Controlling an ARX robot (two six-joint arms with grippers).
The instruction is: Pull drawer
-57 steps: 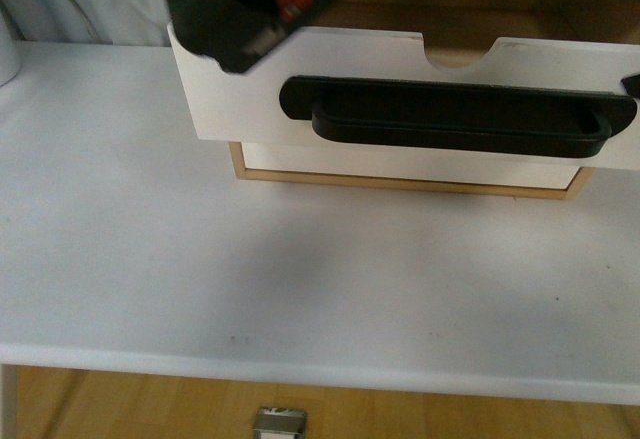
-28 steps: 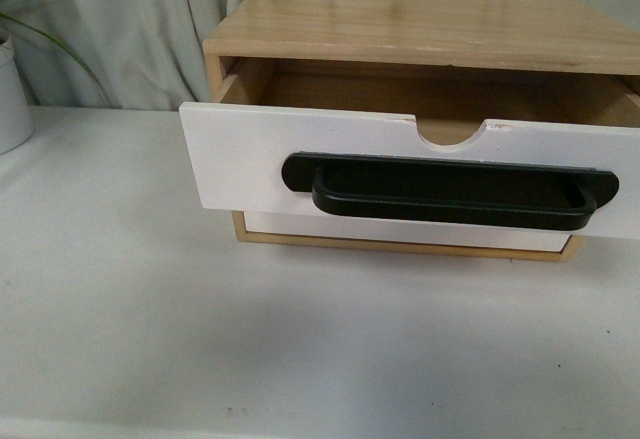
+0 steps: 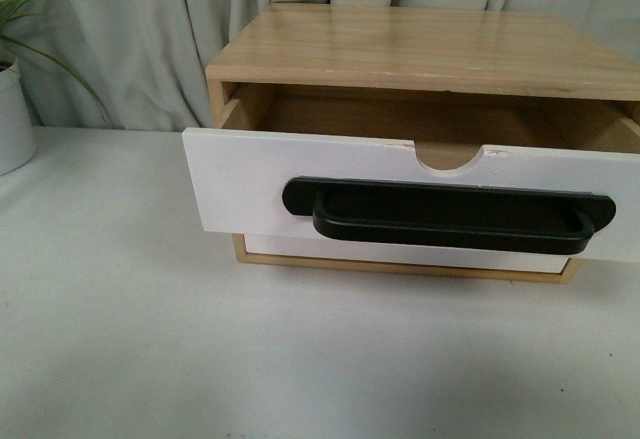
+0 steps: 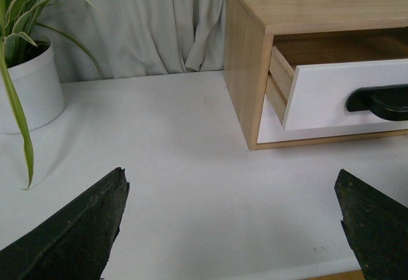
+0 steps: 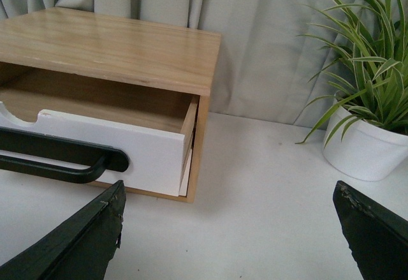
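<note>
The drawer [image 3: 260,184] has a white front, a long black bar handle [image 3: 450,217] and a half-round notch in its upper edge. It stands pulled out of the wooden cabinet [image 3: 420,44], its inside bare wood. The drawer [image 4: 331,95] shows from its left side in the left wrist view, the drawer [image 5: 146,149] from its right side in the right wrist view. My left gripper [image 4: 233,191] is open over bare table, left of the cabinet and well apart from it. My right gripper [image 5: 229,200] is open over the table, right of the cabinet. Neither arm shows in the front view.
A plain white-fronted lower drawer [image 3: 400,256] sits shut under the pulled one. A white pot with a green plant [image 4: 25,85] stands at the far left of the white table [image 3: 150,359], and another potted plant [image 5: 370,146] at the right. Grey curtains [image 3: 150,29] hang behind.
Two seconds ago a black arm covered the top left of the front view, close to the drawer front; it has since left the view. The front camera's view has tilted upward.
</note>
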